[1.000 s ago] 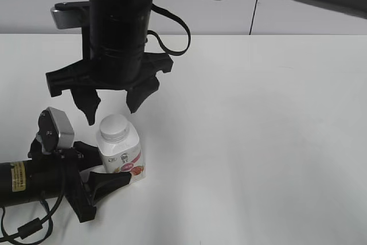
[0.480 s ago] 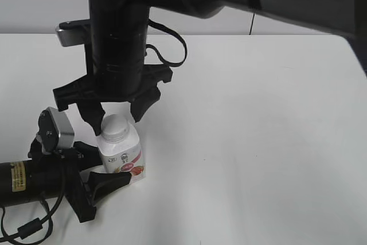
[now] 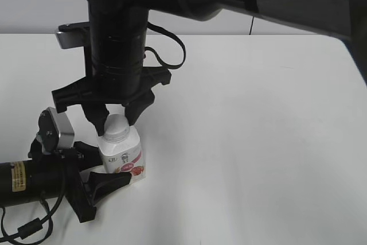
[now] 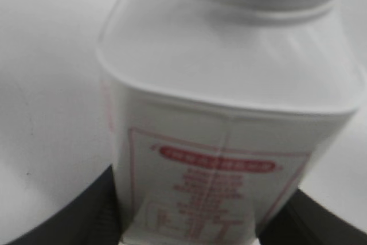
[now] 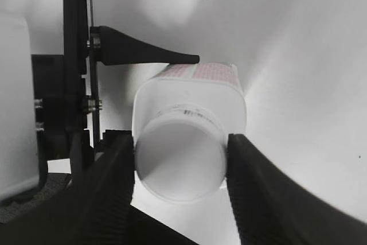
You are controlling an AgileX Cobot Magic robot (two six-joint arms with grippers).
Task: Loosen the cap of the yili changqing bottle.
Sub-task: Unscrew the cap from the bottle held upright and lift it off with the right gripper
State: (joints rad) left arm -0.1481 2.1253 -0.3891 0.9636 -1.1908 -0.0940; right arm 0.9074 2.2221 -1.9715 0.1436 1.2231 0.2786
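The yili changqing bottle (image 3: 121, 154), white with a pink-red label, stands upright at the table's front left. My left gripper (image 3: 114, 166) lies low on the table and is shut on the bottle's body; in the left wrist view the bottle (image 4: 229, 101) fills the frame between the dark jaws of that gripper (image 4: 203, 222). The white cap (image 3: 116, 125) is on the neck. My right gripper (image 3: 116, 121) hangs straight down over it, reaching across from the right. In the right wrist view its fingers (image 5: 258, 187) touch both sides of the cap (image 5: 180, 162), so this gripper (image 5: 180, 166) is shut on it.
The white table (image 3: 258, 142) stretches to the right of the bottle, with a grey wall behind it. The right arm's thick black wrist (image 3: 117, 44) and a looped cable (image 3: 172, 44) stand above the bottle. The left arm's body (image 3: 28, 182) lies along the front left edge.
My right gripper has come down from above the bottle onto the cap, and its fingers have closed around it. The left gripper and the bottle have not moved.
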